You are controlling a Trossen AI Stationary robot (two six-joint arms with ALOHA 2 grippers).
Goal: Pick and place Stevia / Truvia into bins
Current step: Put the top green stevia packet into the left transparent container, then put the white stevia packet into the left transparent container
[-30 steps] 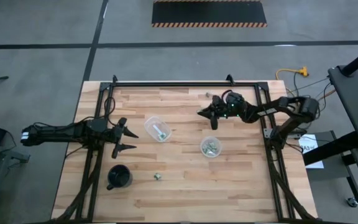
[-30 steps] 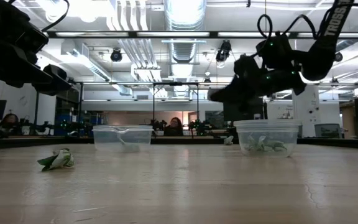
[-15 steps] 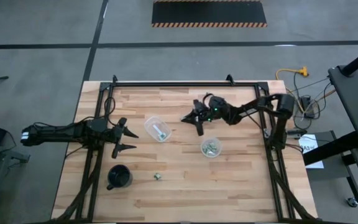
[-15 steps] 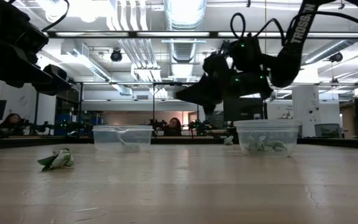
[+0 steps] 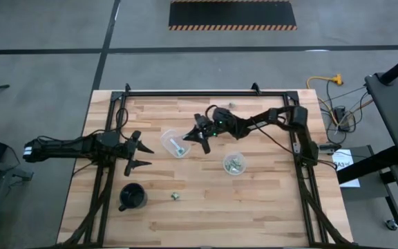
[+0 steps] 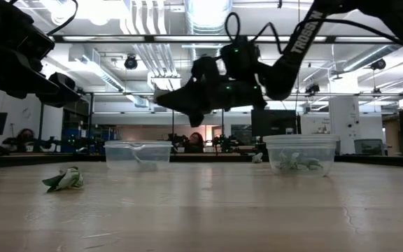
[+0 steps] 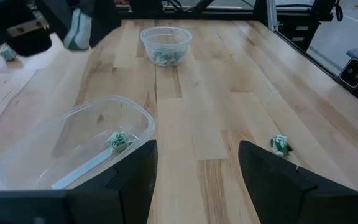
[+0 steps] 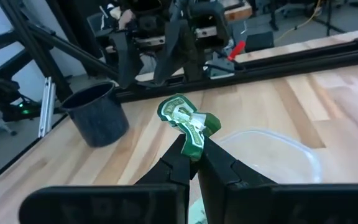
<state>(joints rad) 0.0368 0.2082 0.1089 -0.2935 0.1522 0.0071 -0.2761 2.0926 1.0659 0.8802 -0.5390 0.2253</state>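
A crumpled packet (image 8: 188, 124) is pinched upright, long axis tilted, in the right gripper's (image 8: 193, 155) closed fingertips; the left gripper (image 5: 138, 153) is half open, empty.

My pinched packet (image 8: 188, 124) too small from above, its print unreadable, near bin (image 8: 272, 155) cut by the edge

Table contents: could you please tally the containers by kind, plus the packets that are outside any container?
Clear bins: 2
Black cup: 1
Loose packets on the table: 2
Held packet, pinched in the right end effector: 1
Total: 6
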